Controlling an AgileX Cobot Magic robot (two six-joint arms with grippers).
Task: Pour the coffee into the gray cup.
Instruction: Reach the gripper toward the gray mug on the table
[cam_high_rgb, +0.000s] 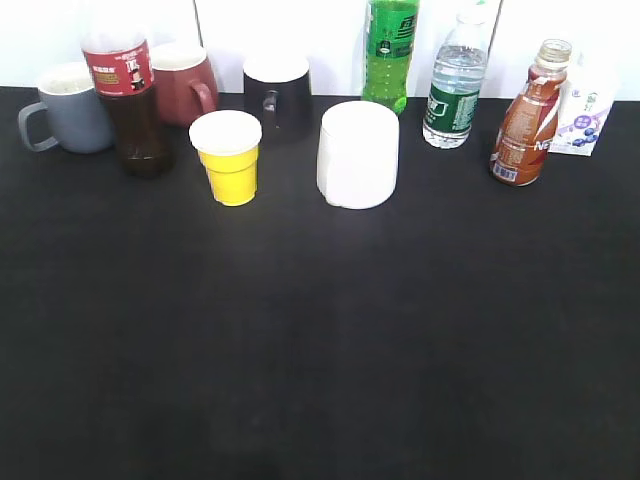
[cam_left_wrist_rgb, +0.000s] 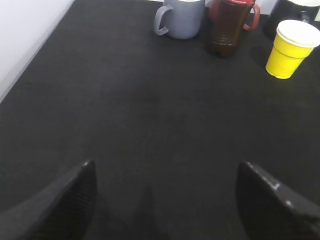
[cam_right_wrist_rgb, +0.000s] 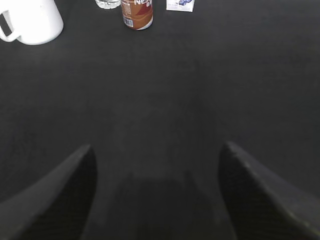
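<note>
The coffee bottle (cam_high_rgb: 526, 120) stands upright at the back right of the black table; its base also shows at the top of the right wrist view (cam_right_wrist_rgb: 137, 14). The gray cup (cam_high_rgb: 68, 108) stands at the back left, handle to the left, and shows in the left wrist view (cam_left_wrist_rgb: 182, 19). My left gripper (cam_left_wrist_rgb: 165, 180) is open and empty over bare table, well short of the cup. My right gripper (cam_right_wrist_rgb: 156, 165) is open and empty over bare table, well short of the coffee. Neither gripper shows in the exterior view.
Along the back stand a dark cola bottle (cam_high_rgb: 128, 95), a red mug (cam_high_rgb: 183, 82), a black mug (cam_high_rgb: 276, 93), a green bottle (cam_high_rgb: 390, 52), a water bottle (cam_high_rgb: 455, 85) and a small carton (cam_high_rgb: 585, 112). In front stand a yellow cup (cam_high_rgb: 230, 157) and a white mug (cam_high_rgb: 358, 153).
</note>
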